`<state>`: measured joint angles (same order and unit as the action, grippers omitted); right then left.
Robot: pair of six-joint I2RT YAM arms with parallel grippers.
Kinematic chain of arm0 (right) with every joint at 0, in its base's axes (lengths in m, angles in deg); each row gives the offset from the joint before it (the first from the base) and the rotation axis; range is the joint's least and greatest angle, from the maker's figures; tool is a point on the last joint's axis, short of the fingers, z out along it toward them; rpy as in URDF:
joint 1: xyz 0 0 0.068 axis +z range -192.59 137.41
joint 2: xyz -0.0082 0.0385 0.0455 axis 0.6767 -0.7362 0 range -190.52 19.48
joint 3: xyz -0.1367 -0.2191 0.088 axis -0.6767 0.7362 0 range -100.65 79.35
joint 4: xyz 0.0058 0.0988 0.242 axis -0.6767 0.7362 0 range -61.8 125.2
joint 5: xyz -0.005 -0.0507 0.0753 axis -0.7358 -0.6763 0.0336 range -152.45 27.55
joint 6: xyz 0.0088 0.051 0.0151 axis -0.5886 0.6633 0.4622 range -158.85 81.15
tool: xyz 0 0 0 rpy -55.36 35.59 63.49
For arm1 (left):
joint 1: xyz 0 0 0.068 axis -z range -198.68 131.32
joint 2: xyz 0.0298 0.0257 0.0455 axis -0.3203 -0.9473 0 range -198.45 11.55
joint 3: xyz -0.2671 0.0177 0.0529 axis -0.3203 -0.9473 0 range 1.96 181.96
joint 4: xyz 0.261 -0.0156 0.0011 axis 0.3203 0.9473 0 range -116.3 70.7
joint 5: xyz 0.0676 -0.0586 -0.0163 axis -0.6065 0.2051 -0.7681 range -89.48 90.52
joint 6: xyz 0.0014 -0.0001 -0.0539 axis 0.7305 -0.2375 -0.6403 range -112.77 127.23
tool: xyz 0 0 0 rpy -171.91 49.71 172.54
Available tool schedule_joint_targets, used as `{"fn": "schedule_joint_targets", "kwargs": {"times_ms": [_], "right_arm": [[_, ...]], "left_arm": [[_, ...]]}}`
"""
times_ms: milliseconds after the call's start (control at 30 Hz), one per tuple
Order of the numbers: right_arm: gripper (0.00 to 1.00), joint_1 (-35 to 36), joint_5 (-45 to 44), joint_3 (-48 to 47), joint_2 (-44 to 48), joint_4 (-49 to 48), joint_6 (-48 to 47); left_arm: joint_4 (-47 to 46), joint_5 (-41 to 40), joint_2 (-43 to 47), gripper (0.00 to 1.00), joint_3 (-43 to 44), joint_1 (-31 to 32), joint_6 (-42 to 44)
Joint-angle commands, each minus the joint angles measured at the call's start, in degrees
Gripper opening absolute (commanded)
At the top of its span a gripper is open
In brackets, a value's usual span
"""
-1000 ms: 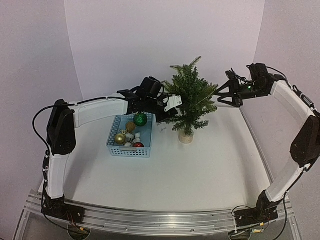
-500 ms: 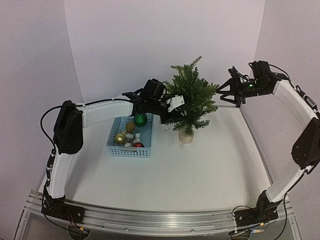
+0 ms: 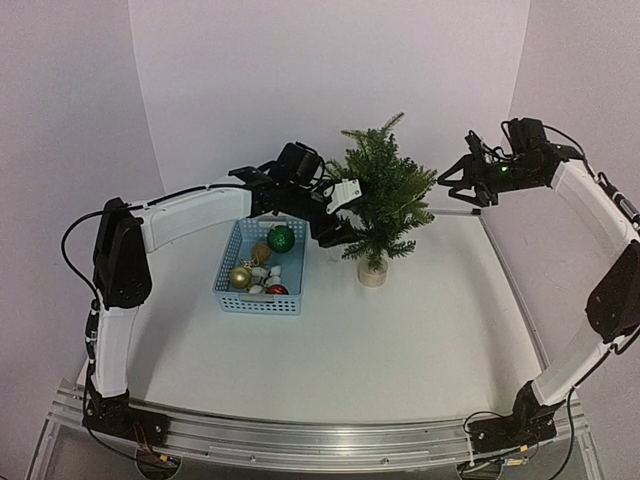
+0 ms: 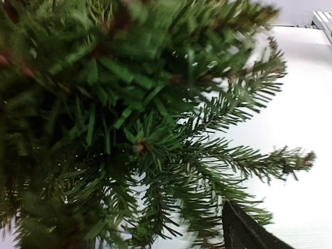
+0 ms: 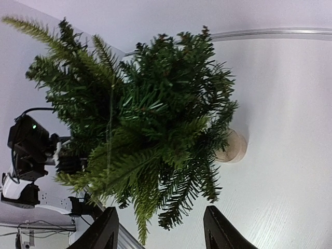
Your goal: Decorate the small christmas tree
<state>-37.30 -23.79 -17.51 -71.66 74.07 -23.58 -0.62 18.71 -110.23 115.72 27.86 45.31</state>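
R gripper (image 3: 457, 184) backed off right of the small christmas tree (image 3: 382, 195), fingers spread. L gripper (image 3: 338, 222) in its left branches, fingers' state unclear. Tree upright on tabletop (image 3: 400, 330). Prob hanging step; next: withdraw w/o tipping.

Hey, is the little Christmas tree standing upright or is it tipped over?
Upright: the small christmas tree stands on its round base, trunk vertical in the top view.

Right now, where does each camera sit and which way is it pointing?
Top external: above and behind the robot, looking down at the table; shows left gripper, right gripper, basket, small christmas tree.
Left wrist: close against the tree's branches; one own finger at bottom right.
Right wrist: beside the tree, facing it; both fingers apart, left arm beyond.
All three share the tree.
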Motion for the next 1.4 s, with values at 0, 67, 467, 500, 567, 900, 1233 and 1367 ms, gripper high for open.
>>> {"fn": "schedule_joint_targets", "kwargs": {"times_ms": [0,67,467,500,567,900,1233,1367], "right_arm": [[0.55,-1.1,-7.7,-1.9,-1.2,-1.6,4.2],[0.54,-1.3,-11.1,-1.7,-2.4,-2.0,6.3],[0.51,-1.3,-14.6,0.7,-15.5,-14.2,15.2],[0.50,-1.3,-13.4,0.5,-17.5,-15.0,15.8],[0.49,-1.1,-11.3,0.7,-20.9,-17.2,17.2],[0.45,3.7,-2.9,0.9,-33.3,-31.4,22.7],[0.44,6.8,0.1,4.3,-38.2,-41.8,28.7],[0.44,8.1,-0.1,5.9,-39.0,-44.3,29.9]], "left_arm": [[5.2,2.4,5.5,0.88,2.3,-0.3,0.7],[7.4,3.4,5.9,0.90,3.1,-0.3,0.9],[18.5,6.1,11.6,0.93,5.3,-0.5,4.1],[19.3,6.3,11.6,0.93,6.0,-0.7,3.8],[20.2,6.5,11.8,0.88,7.1,-1.5,3.0],[12.8,4.8,14.1,0.51,-6.4,-10.8,-0.3],[-2.5,-2.2,0.2,0.57,-6.2,-12.6,-13.6],[-6.3,0.2,-5.5,0.60,-1.5,-12.4,-18.6]]}}
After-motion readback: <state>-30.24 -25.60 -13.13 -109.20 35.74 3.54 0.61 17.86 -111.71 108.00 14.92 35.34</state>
